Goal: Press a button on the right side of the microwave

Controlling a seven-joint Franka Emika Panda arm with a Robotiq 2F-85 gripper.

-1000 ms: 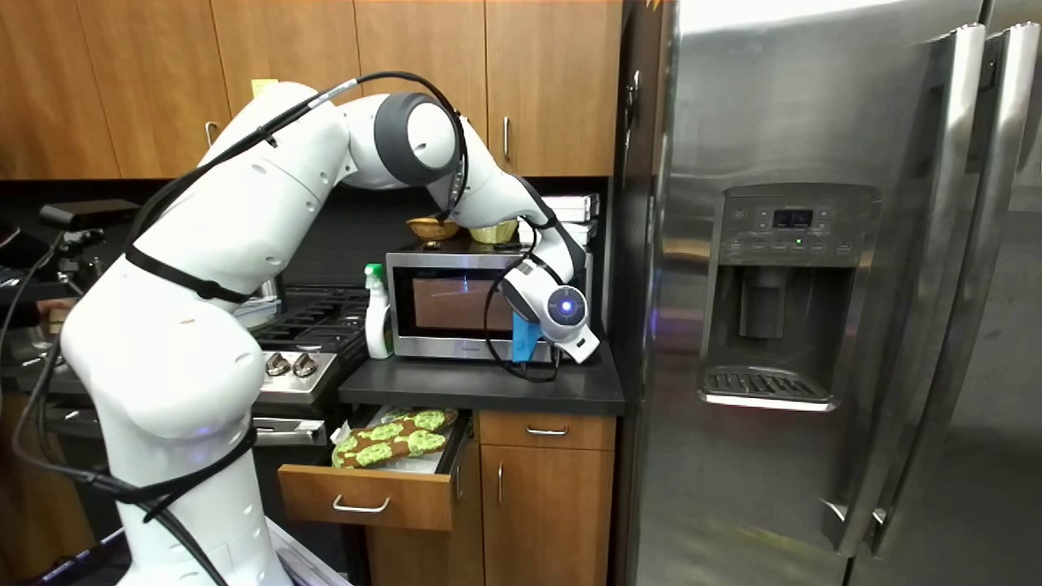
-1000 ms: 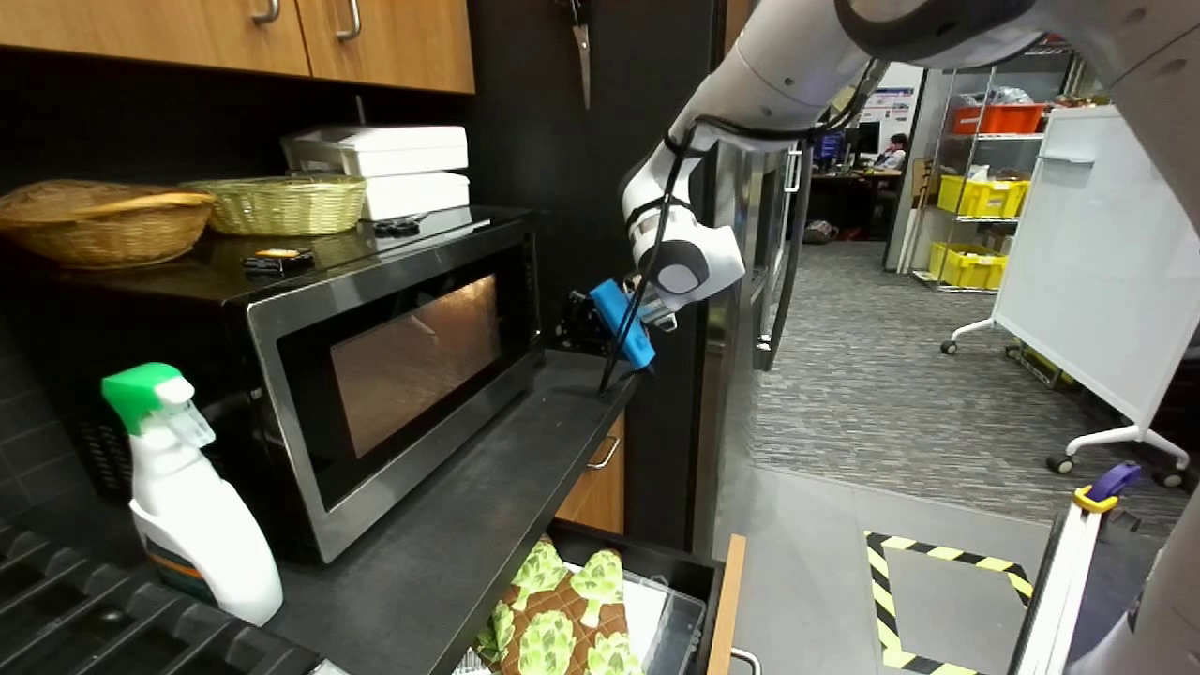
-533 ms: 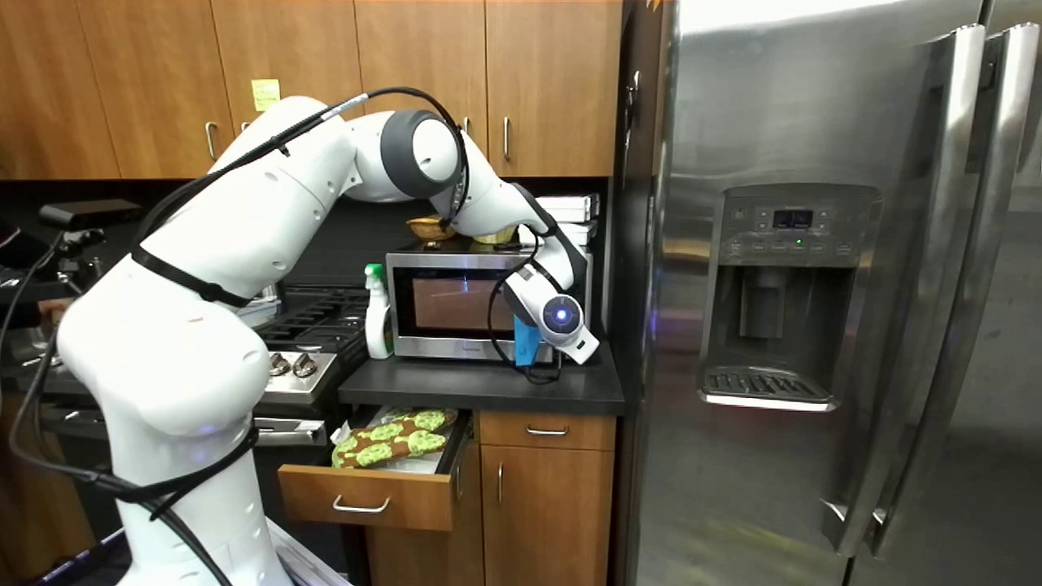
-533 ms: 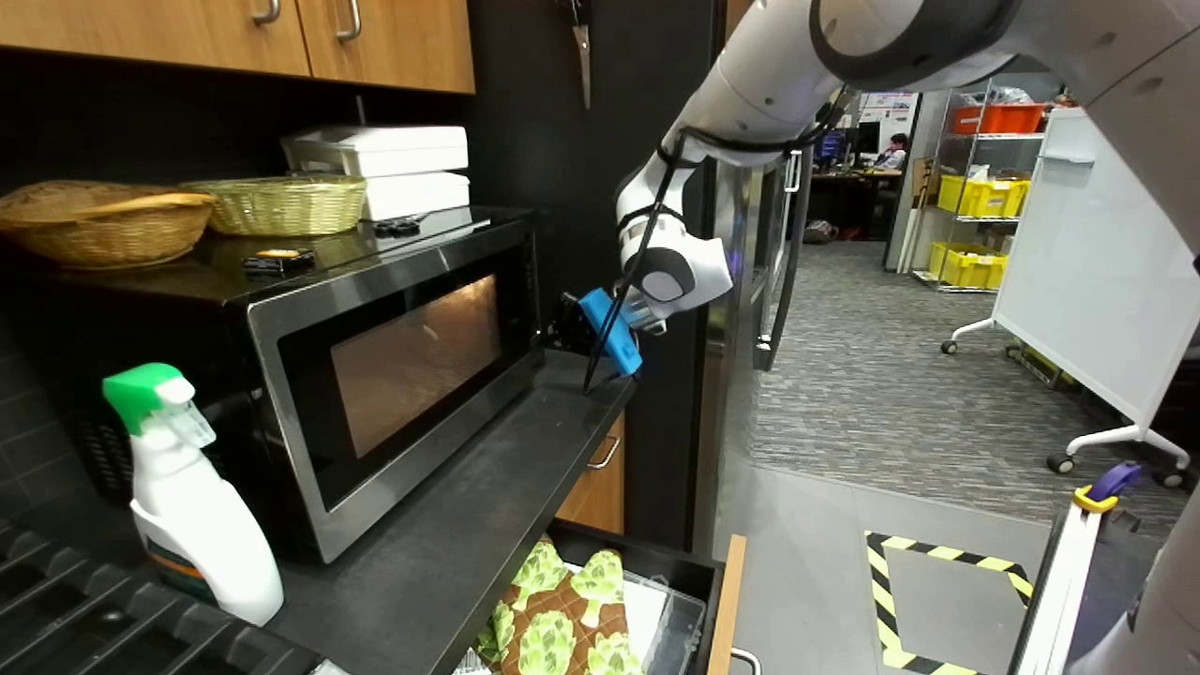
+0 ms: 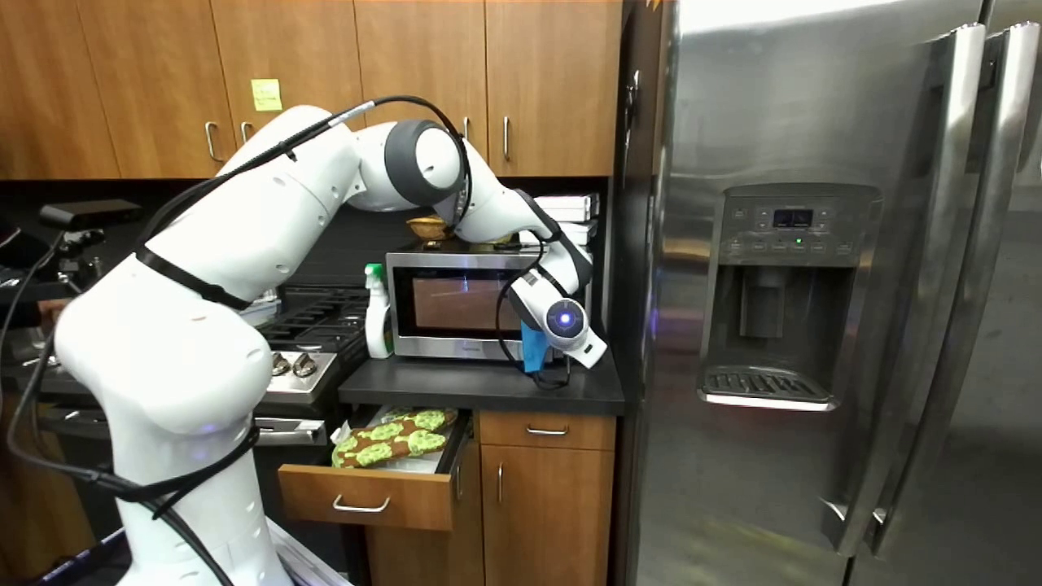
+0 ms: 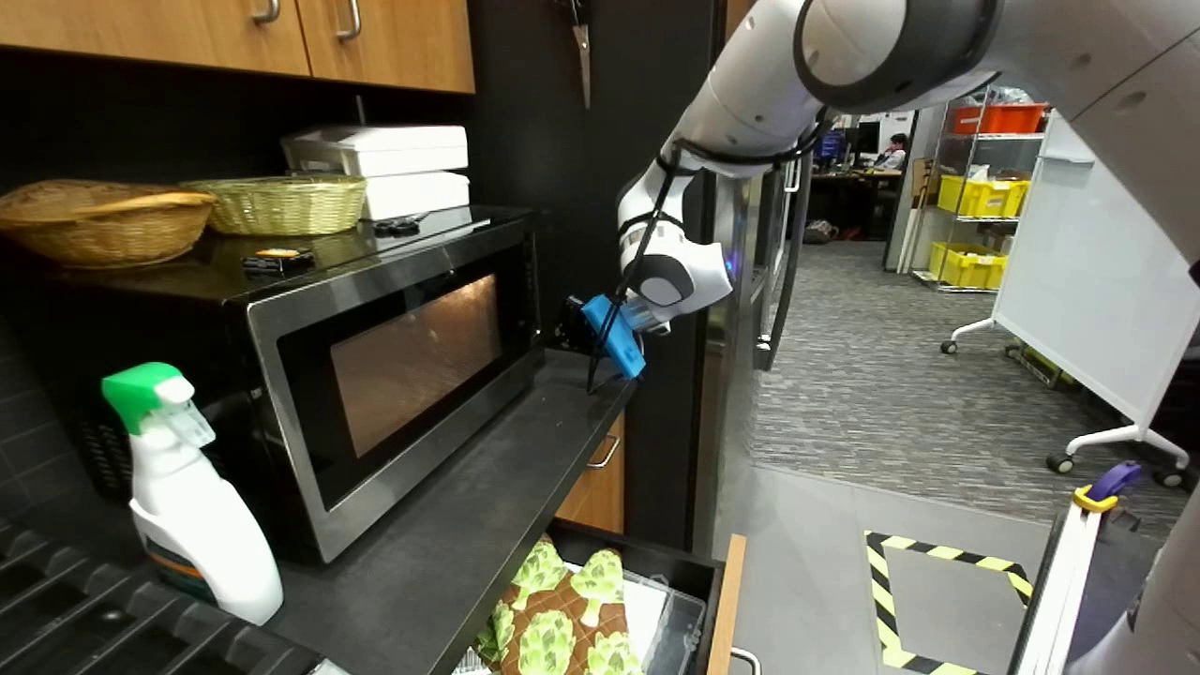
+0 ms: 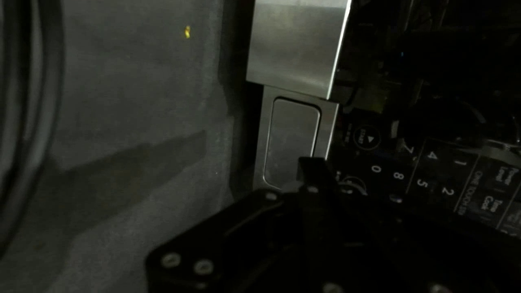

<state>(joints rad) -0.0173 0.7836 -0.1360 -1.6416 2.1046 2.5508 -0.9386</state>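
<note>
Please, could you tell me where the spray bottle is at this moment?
In an exterior view, left of centre, the spray bottle stands upright on the dark counter, between the gas stove and the microwave.

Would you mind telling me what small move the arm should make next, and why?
I would probably ease the shut gripper gently into the large rectangular button on the microwave, since in the wrist view the gripper's tip overlaps the button's edge; whether they touch, I cannot tell.
</note>
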